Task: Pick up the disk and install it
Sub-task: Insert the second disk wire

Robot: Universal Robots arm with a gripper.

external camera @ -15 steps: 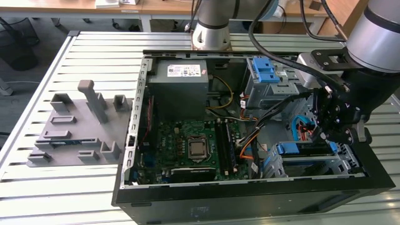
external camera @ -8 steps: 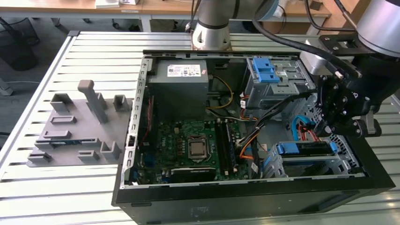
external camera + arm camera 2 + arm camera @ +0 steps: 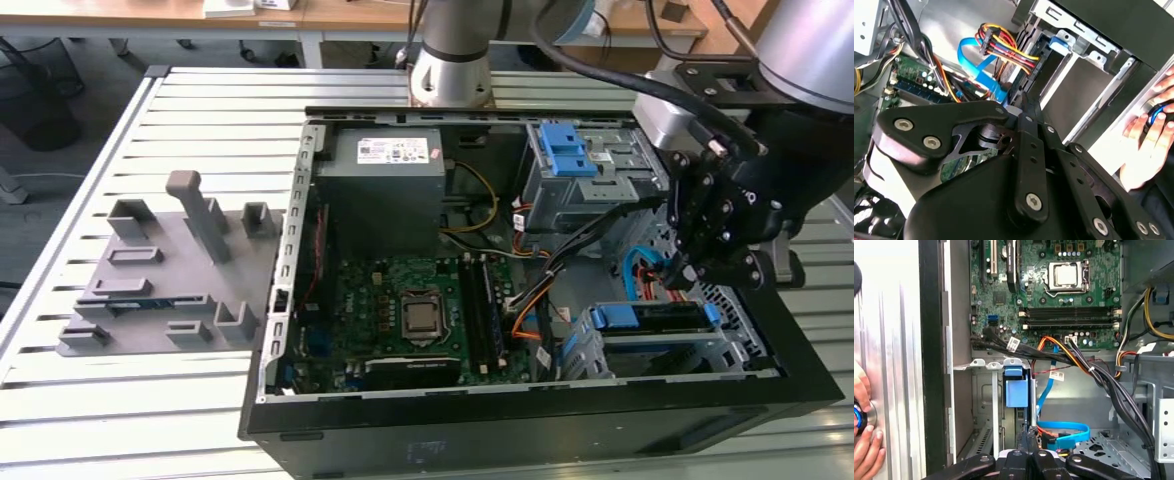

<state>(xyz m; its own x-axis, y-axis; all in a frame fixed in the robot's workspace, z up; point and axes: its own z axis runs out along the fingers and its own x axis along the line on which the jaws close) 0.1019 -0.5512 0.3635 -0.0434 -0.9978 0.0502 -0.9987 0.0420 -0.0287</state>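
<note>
Hanging the gripper (image 3: 694, 268) over the drive-bay corner of the open computer case (image 3: 534, 425), at the exterior view's right, with the bay in plain view beside and below the black linkage. Pressing the two slim fingertips together in both wrist views (image 3: 1026, 434) (image 3: 1026, 104), with nothing visible between them and nothing held. Pointing those tips at the disk (image 3: 1015, 390), already sitting in its slot in the bay just beside them, blue tab facing out; tips and bracket are not touching, a gap between them being visible in the exterior view. Showing the disk (image 3: 649, 318) in the exterior view as a dark slab in a blue frame low in the bay, its label not being readable from that side. Looping a flat blue cable (image 3: 1064, 432) near the fingertips, partly tucked under the bay metal. Spreading outward to the green motherboard (image 3: 400, 310), the grey power-supply box (image 3: 387, 190) and the grey cage (image 3: 577, 160) with two blue clips, all partly crossed by black and orange wiring. Resting a person's hand (image 3: 1149, 137) on the slatted table (image 3: 134, 420) outside the case wall, fingers covering a small blue-ringed object too hidden to identify. Lying well apart at the exterior view's left, a grey fixture (image 3: 160, 285).
</note>
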